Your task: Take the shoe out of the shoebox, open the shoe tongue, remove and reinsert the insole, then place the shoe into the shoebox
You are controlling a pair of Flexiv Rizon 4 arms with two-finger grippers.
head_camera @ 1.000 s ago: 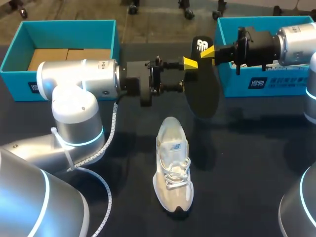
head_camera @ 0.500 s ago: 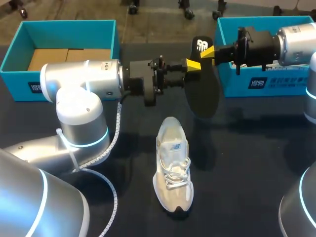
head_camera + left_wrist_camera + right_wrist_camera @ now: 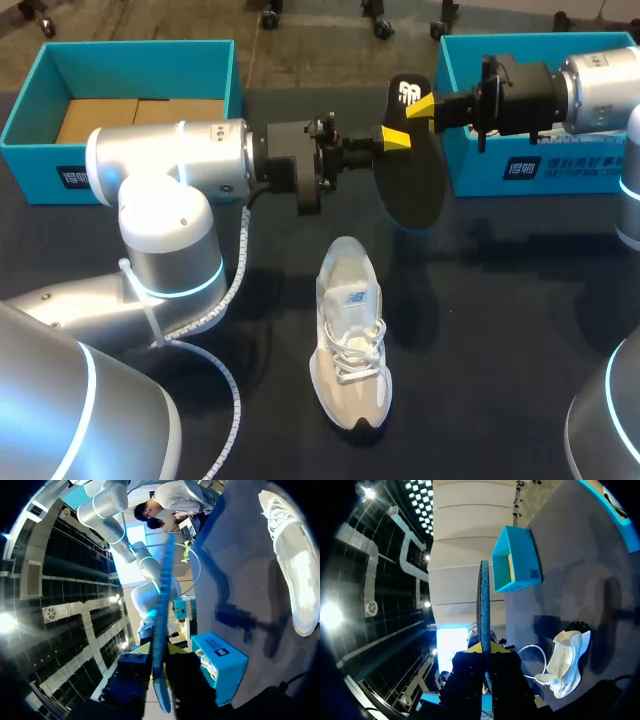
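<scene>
Whether the left hand [image 3: 393, 139] grips the insole [image 3: 412, 188] is unclear.

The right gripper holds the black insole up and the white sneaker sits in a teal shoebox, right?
No: the right gripper holds the flat black insole up, but the white lace-up sneaker lies on the dark table, outside both teal shoeboxes; see the head view.

Robotics lab — a silver left arm [image 3: 160, 190] and right arm [image 3: 600, 90], joints ringed in blue light, flank a dark table [image 3: 500, 300] bearing a teal left shoebox [image 3: 140, 45], right shoebox [image 3: 560, 170] and pale shoe [image 3: 350, 335].
</scene>
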